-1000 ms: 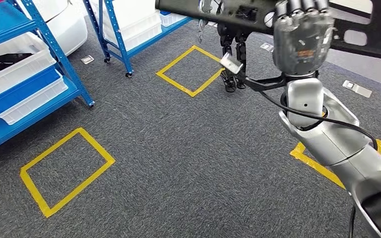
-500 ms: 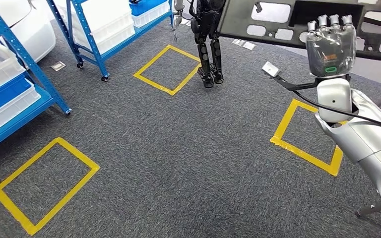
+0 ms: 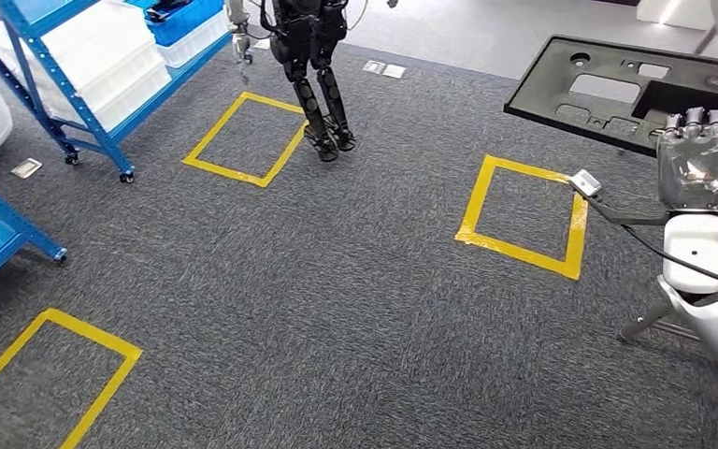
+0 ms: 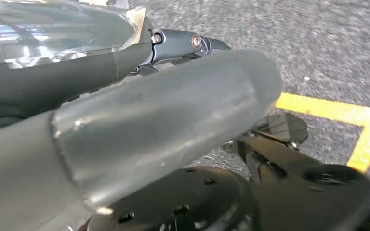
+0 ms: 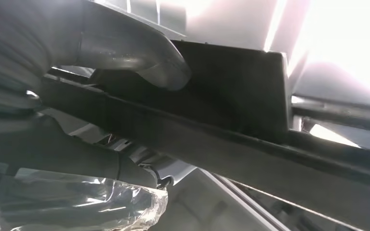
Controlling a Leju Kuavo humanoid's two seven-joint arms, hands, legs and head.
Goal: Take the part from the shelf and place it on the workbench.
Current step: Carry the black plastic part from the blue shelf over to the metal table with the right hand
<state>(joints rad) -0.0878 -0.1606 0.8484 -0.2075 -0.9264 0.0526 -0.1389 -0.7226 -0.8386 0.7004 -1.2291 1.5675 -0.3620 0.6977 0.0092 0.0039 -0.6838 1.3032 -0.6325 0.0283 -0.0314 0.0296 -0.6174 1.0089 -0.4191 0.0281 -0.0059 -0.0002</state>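
Head view, left to right: a blue shelf (image 3: 75, 98) with white bins (image 3: 117, 56) stands at the upper left on grey carpet (image 3: 337, 309); yellow tape squares (image 3: 243, 140) mark the floor, and a second dark humanoid (image 3: 316, 75) stands just beyond one of them. At the far right, the right hand (image 3: 703, 168), wrapped in clear film, is raised with its fingers curled over the near edge of the part (image 3: 617, 94), a flat black panel with cut-outs held in the air above the carpet, beside another tape square (image 3: 524, 215). In the right wrist view the thumb (image 5: 139, 57) presses on one face of the panel (image 5: 231, 91) with the fingers beneath, a firm grasp. In the left wrist view the left hand (image 4: 125, 125) hangs over the carpet, open. Compared with half a second earlier, the whole scene has shifted leftward: the camera has turned, the shelf sits nearer the left edge, and the part appears lower in the picture.
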